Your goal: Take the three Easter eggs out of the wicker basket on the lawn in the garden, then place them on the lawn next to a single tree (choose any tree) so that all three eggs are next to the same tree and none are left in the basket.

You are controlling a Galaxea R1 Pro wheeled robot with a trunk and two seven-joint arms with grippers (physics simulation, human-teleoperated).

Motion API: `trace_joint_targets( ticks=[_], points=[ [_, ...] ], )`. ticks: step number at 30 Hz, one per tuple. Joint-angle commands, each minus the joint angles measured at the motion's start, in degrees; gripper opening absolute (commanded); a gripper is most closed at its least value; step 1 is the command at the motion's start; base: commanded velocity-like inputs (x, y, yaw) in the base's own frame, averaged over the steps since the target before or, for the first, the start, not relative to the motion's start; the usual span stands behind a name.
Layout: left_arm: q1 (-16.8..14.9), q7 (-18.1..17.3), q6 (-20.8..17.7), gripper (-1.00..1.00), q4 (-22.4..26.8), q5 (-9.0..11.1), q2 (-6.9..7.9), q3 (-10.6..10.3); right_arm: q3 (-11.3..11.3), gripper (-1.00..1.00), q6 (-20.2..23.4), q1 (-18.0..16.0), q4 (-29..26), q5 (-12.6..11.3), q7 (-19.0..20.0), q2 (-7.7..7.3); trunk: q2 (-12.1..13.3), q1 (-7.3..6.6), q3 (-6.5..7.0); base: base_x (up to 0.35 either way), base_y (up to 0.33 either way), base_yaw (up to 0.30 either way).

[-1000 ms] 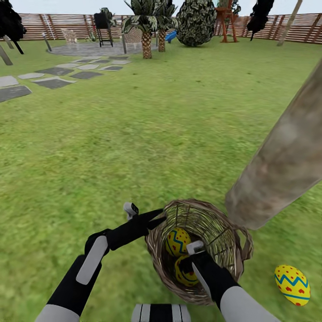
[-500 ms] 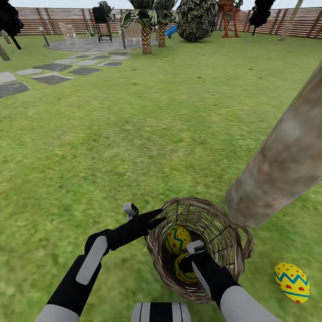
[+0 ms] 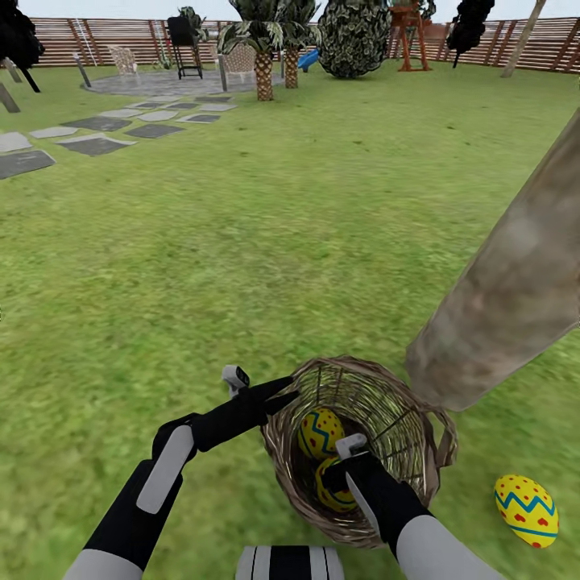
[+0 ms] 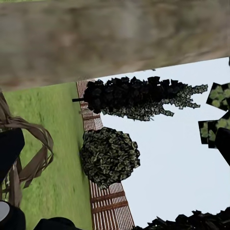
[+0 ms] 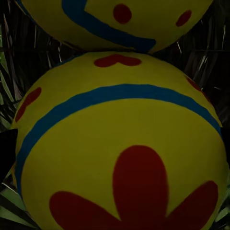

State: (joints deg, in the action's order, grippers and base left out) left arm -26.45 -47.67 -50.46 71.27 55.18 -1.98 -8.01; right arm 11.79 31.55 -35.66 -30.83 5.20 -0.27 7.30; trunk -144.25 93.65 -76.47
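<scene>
**A:** Where does the wicker basket (image 3: 360, 451) sit?

**B:** On the lawn (image 3: 242, 258), near the robot, right of centre in the head view. The tree (image 3: 515, 282) rises just beyond its far right rim, and the pale mottled trunk leans up toward the right edge. In the left wrist view the same trunk (image 4: 115, 38) spans the picture, with a strand of the basket's weave (image 4: 33, 153) beside the grass.

**A:** And the eggs?

**B:** Two lie inside the basket, one touching the other. The farther egg (image 3: 321, 433) shows a blue zigzag and red marks; the nearer egg (image 3: 332, 491) is partly covered by the right arm. The third egg (image 3: 526, 511) lies on the grass to the right of the basket, near the foot of the tree, apart from both.

**A:** What about the right end effector (image 3: 352, 461)?

**B:** It reaches down into the basket, just at the nearer egg. Its wrist camera shows that egg (image 5: 120, 148) very close, yellow with a blue band and a red flower, and the other egg (image 5: 117, 21) pressed against it. I cannot tell whether the fingers are spread or closed.

**A:** And the left end effector (image 3: 278, 392)?

**B:** It is at the basket's left rim, at the woven edge. Whether it grips the rim I cannot tell.

**A:** Anything farther off?

**B:** Grey stepping stones (image 3: 97, 145) at the far left, palms (image 3: 264, 48) and a wooden fence (image 3: 97, 40) at the back.
</scene>
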Motion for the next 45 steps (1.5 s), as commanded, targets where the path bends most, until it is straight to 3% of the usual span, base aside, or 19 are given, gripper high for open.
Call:
trace_joint_targets(
  ticks=[1,45],
  points=[
    [-0.01,-0.06,-0.25,1.00,0.00,0.08,-0.03,0.01,0.16,-1.00,0.36,-0.02,-0.10,0.60,0.01,-0.01,0.00,-0.03,0.19,0.000,0.000,0.000],
    [-0.01,-0.05,-0.25,1.00,0.01,0.10,-0.30,-0.08,0.24,-1.00,0.36,-0.02,-0.10,0.68,-0.08,0.07,0.59,-1.17,9.94,0.000,0.000,0.000]
  ],
)
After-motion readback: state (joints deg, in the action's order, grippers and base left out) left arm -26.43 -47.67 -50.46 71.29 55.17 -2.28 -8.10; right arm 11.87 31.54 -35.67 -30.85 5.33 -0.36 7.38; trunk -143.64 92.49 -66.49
